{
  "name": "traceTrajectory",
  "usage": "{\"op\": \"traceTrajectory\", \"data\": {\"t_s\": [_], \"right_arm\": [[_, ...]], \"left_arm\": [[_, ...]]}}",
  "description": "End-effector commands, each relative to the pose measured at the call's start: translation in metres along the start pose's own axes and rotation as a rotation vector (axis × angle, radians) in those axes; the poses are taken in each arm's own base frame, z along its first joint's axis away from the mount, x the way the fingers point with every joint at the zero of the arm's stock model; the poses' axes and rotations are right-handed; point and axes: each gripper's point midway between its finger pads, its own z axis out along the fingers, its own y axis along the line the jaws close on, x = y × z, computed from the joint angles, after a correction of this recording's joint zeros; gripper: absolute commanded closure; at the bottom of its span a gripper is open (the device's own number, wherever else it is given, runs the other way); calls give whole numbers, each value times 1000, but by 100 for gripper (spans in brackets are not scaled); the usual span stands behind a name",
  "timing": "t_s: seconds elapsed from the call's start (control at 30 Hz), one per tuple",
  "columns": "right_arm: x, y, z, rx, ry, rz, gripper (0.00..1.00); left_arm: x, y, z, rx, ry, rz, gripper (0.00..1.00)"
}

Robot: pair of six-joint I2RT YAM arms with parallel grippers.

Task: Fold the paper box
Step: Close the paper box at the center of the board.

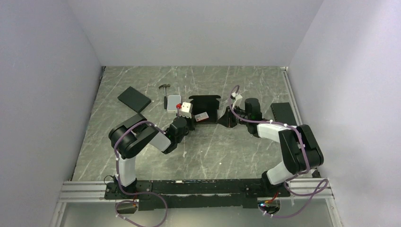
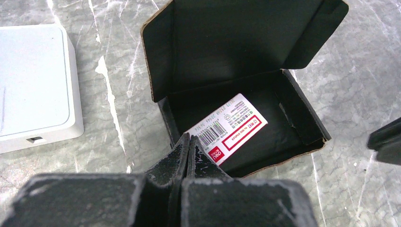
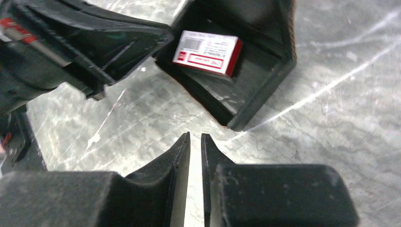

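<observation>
The paper box (image 1: 208, 105) sits mid-table as a black open tray with its lid (image 2: 227, 42) standing up at the back. A red and white staples packet (image 2: 227, 130) lies inside it. My left gripper (image 2: 189, 138) is shut, its tips at the box's near left corner with no cardboard showing between them. My right gripper (image 3: 195, 137) hovers over bare table just off a corner of the box (image 3: 255, 101). Its fingers stand a narrow gap apart with nothing in it. The packet (image 3: 208, 53) and the left gripper (image 3: 94, 42) also show in the right wrist view.
A white case (image 2: 33, 85) lies left of the box, next to my left gripper. A small hammer (image 1: 164, 90) and a black slab (image 1: 134, 99) lie at back left. Another black slab (image 1: 283, 112) lies at the right.
</observation>
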Motion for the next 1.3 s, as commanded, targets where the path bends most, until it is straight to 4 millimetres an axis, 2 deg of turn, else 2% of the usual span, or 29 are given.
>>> {"op": "traceTrajectory", "data": {"t_s": [0.0, 0.13, 0.17, 0.2, 0.23, 0.3, 0.33, 0.37, 0.47, 0.57, 0.6, 0.63, 0.73, 0.9, 1.03, 1.27], "right_arm": [[-29, 33, -25, -214, 35, -279, 84], [-34, 56, -55, -359, 88, -564, 88], [-44, 59, -60, -369, 72, -642, 88], [-55, 62, -63, -368, 49, -707, 82], [-64, 61, -63, -357, 34, -750, 61], [-71, 53, -57, -325, 59, -725, 18], [-71, 48, -52, -347, 106, -720, 7], [-77, 43, -47, -359, 162, -718, 4], [-100, 40, -32, -429, 237, -701, 9], [-122, 32, -19, -362, 224, -870, 3], [-118, 26, -13, -369, 266, -909, 3], [-126, 26, -7, -371, 295, -949, 3], [-129, 16, 9, -376, 374, -954, 5], [-145, 8, 32, -331, 358, -967, 5], [-135, 2, 49, -376, 423, -947, 8], [-118, -5, 69, -400, 486, -915, 35]], "left_arm": [[8, 5, -3, -18, 42, 50, 100], [7, 5, -4, -16, 38, 50, 100], [8, 5, -3, -16, 38, 49, 100], [8, 4, -3, -13, 37, 48, 100], [7, 4, -3, -11, 35, 49, 100], [7, 3, -3, -6, 37, 50, 100], [7, 3, -3, -5, 38, 52, 100], [6, 2, -3, -2, 36, 53, 100], [5, 0, -3, 7, 42, 52, 100], [4, -3, -3, 18, 42, 49, 100], [3, -4, -3, 23, 43, 47, 100], [3, -5, -2, 27, 45, 48, 100], [4, -7, 0, 33, 49, 51, 100], [5, -9, 0, 40, 52, 46, 100], [4, -10, 2, 43, 50, 52, 100], [-18, -17, -2, 61, 29, 46, 100]]}}
